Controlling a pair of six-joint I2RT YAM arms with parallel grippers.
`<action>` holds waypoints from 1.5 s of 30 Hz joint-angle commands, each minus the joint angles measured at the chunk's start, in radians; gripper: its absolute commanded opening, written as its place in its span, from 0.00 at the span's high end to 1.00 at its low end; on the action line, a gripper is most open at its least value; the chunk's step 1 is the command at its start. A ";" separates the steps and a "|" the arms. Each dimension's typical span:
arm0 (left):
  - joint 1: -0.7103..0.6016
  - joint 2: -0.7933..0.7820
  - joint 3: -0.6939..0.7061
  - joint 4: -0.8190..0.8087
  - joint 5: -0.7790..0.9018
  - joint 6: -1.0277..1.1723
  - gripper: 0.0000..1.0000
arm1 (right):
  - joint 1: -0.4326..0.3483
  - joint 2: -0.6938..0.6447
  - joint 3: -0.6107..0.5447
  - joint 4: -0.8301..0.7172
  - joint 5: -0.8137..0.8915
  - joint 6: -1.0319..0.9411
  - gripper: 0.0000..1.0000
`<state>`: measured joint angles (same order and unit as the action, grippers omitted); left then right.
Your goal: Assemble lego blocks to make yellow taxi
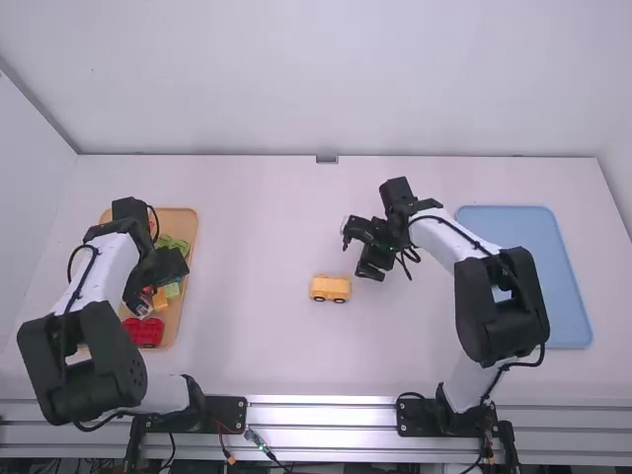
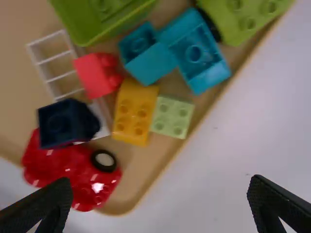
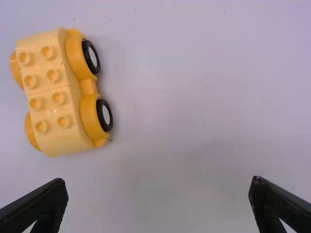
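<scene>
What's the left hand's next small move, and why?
I'd lower the left hand toward the yellow brick in the tray, probably to grip it: its fingers are open, and the yellow car has bare studs on top, where that brick might fit as a roof.

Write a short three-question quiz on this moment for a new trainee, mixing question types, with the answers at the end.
1. Multiple choice: where does the yellow car stand?
a) in the tan tray
b) on the white table
c) on the blue tray

2. True or false: the left gripper is closed on the red wheeled piece.

3. Count: how many studs show on top of the yellow car in the right wrist view?

Key: 1. b; 2. false, its fingers are open; 3. eight.
</scene>
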<state>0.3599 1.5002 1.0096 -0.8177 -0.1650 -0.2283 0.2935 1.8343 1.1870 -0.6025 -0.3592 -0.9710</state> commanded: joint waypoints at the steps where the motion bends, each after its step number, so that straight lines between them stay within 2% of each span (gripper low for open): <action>1: -0.004 -0.021 -0.013 0.013 -0.105 0.036 0.12 | 0.002 -0.023 0.040 -0.011 0.007 0.006 0.01; 3: 0.006 -0.021 -0.018 0.020 -0.037 0.076 0.17 | 0.002 -0.023 0.046 -0.011 0.016 0.006 0.01; 5: 0.028 -0.021 -0.038 0.035 0.101 0.166 0.23 | 0.003 -0.023 0.050 -0.008 0.016 0.006 0.01; 7: 0.045 -0.021 -0.061 0.072 0.123 0.185 0.25 | 0.005 -0.023 0.052 -0.009 0.017 0.006 0.01; 9: 0.069 -0.021 -0.085 0.101 0.124 0.182 0.36 | 0.015 -0.023 0.052 -0.008 0.017 0.005 0.01; 11: 0.090 -0.021 -0.099 0.101 0.124 0.173 0.40 | 0.015 -0.023 0.052 -0.008 0.017 0.006 0.01; 17: 0.154 -0.021 -0.137 0.137 0.132 0.218 0.41 | 0.015 -0.023 0.057 -0.008 0.016 0.006 0.01; 24: 0.161 -0.021 -0.195 0.225 0.183 0.288 0.42 | 0.023 -0.023 0.065 -0.008 0.017 0.032 0.01; 30: 0.165 -0.021 -0.219 0.235 0.140 0.285 0.39 | 0.041 -0.023 0.065 -0.008 0.029 0.032 0.01; 36: 0.167 -0.021 -0.238 0.275 0.153 0.289 0.44 | 0.055 -0.023 0.065 -0.008 0.050 0.032 0.01; 38: 0.163 -0.018 -0.243 0.285 0.153 0.289 0.50 | 0.054 -0.023 0.065 -0.008 0.050 0.032 0.01; 45: 0.180 0.055 -0.244 0.323 0.147 0.285 0.50 | 0.053 -0.023 0.065 -0.008 0.051 0.032 0.01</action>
<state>0.5232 1.5196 0.7803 -0.4961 -0.0113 0.0502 0.3477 1.8343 1.2293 -0.6056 -0.3069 -0.9428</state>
